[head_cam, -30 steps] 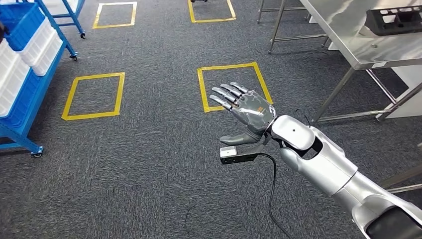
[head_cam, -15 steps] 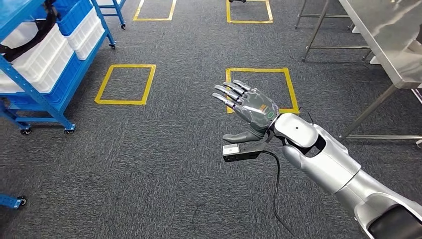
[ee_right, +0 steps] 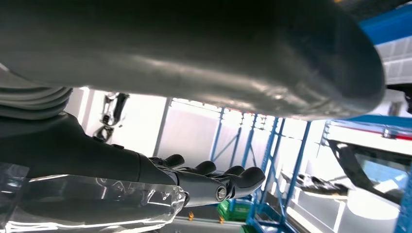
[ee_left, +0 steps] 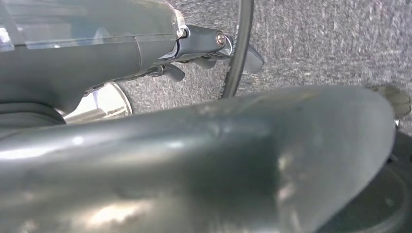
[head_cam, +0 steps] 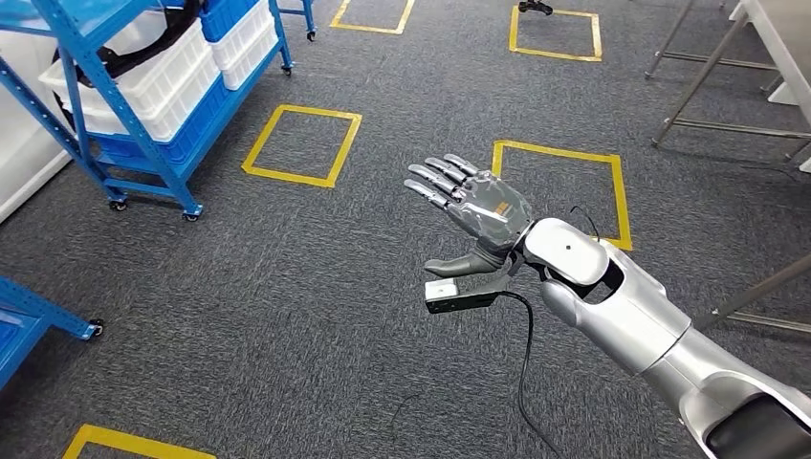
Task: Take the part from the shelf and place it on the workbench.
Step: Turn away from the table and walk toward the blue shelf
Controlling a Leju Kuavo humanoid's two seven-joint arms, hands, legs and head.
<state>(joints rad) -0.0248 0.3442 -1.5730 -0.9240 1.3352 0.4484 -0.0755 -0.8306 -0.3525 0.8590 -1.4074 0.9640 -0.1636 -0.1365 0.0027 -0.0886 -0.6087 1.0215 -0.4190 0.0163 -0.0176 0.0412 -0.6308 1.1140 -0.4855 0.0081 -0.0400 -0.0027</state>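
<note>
Your part (head_cam: 134, 55) is the dark piece lying on the white bins (head_cam: 182, 91) on the blue shelf (head_cam: 143, 143), far to the left of the head view. What shows of it runs lengthwise along the bin tops, slanting away from you. The shelf's frame crosses over it, so you cannot tell which end is which. The shelf stands on castors on the grey carpet (head_cam: 287, 306), with a yellow tape square (head_cam: 259, 139) just beside it. Your right hand (head_cam: 473, 212) is well apart from the shelf, raised over the carpet in mid-view. The fingers (head_cam: 435, 182) are stretched out and slightly spread, pointing forward and left, and the thumb is angled out below them. It is open and holds nothing. The forearm comes in from the lower right, with the wrist camera (head_cam: 459, 292) and its black cable (head_cam: 524, 363) hanging under the wrist. A second tape square (head_cam: 557, 150) lies on the floor just behind the hand. Your left hand (ee_left: 194, 43) hangs over the carpet, its fingers extended with nothing in them. The corner of the tabletop (head_cam: 779, 29) is at the far right, well apart from both the shelf and the right hand.
</note>
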